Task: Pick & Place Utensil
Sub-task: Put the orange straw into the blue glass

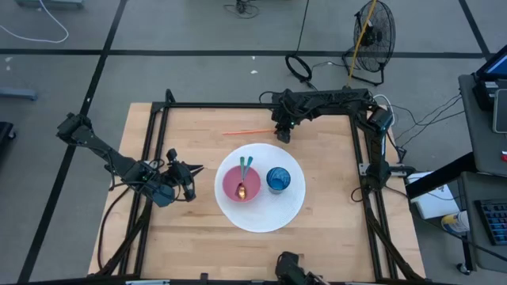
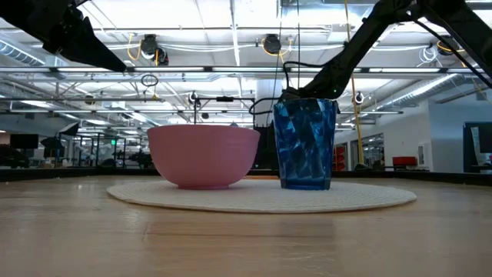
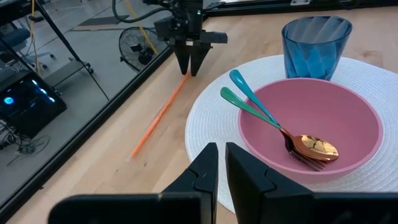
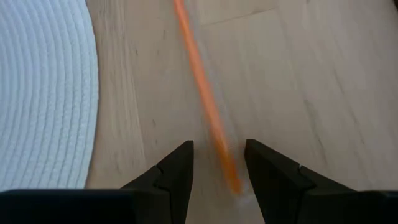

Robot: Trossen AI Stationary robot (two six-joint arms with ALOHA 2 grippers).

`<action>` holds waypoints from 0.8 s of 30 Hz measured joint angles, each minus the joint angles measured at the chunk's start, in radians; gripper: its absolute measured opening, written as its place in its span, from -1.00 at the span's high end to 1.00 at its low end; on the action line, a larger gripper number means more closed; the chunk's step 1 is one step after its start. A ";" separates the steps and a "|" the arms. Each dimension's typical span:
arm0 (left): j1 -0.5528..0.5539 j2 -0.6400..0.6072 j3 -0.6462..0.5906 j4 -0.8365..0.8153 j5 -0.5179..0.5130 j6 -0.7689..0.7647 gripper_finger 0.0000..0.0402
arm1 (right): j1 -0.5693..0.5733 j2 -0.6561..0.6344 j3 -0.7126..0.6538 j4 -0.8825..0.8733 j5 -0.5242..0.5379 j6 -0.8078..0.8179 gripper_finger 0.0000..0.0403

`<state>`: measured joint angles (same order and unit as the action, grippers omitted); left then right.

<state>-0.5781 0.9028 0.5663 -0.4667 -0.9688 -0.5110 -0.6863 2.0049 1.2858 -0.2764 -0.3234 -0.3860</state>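
Both arms are dark, nearly black, built of slim tube sections joined by chunkier rounded joints. The left arm (image 1: 107, 154) carries a blue-tinted block near its wrist, and thin black cables loop beside it. The right arm (image 1: 333, 101) has dark joints, with black cables trailing off it. The left gripper (image 3: 220, 171) has two matte black, wedge-shaped fingers with flat inner faces. The right gripper (image 4: 217, 171) has the same black tapering fingers, angular and smooth-edged
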 joint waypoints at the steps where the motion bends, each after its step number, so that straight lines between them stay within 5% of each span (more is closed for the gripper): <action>1: 0.000 0.000 0.000 0.000 0.000 0.000 0.81 | 0.000 0.003 0.001 -0.002 0.005 0.001 0.30; 7: -0.001 0.000 0.000 0.000 0.000 0.001 0.81 | 0.001 0.002 0.002 -0.041 0.086 0.000 0.41; 15: -0.001 0.000 0.000 0.000 0.000 -0.022 0.81 | 0.002 0.000 0.003 -0.102 0.171 0.000 0.95; 24: -0.001 0.000 0.000 0.001 0.000 -0.041 0.81 | 0.004 -0.005 0.002 -0.162 0.201 0.044 0.99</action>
<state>-0.5793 0.9028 0.5663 -0.4660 -0.9691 -0.5519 -0.6819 2.0003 1.2873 -0.4383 -0.1223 -0.3419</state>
